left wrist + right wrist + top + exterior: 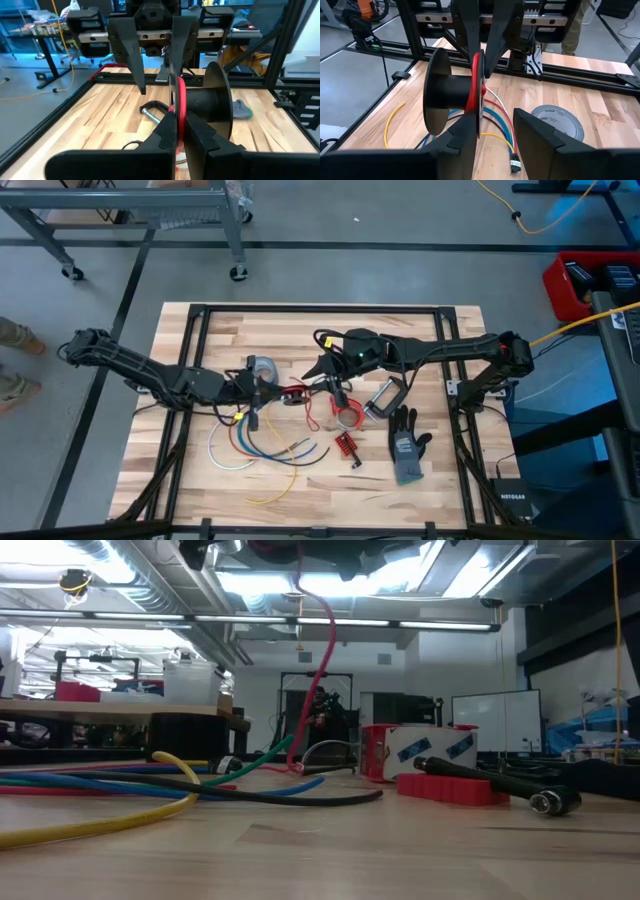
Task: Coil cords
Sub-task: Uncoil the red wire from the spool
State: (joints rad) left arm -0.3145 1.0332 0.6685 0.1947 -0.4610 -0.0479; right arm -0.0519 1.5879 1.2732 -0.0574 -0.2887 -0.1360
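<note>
Above the middle of the wooden slat table (200, 340), I hold a black plastic spool (217, 105) between my two grippers. My left gripper (181, 131) is pressed together on the thin red cord (181, 102) where it meets one disc of the spool. My right gripper (492, 127) stands spread, one finger against that same disc and the other finger clear of it; whether it bears the spool's weight I cannot tell.

Progress, as I judge it: early. Only the red cord reaches the spool, and its core looks bare apart from the stretch at the disc. From the spool the red cord hangs down to the table and lies there in loose loops. Below the spool, the white, blue, green and yellow cords (250, 448) lie fanned out and uncoiled, joined at one end. All of these remain to be wound.

Containers: I see none holding anything. Just beside the spool lies a grey tape roll (555, 121). Beyond it, a grey work glove (407, 446) lies flat and apart from the cords.
</note>
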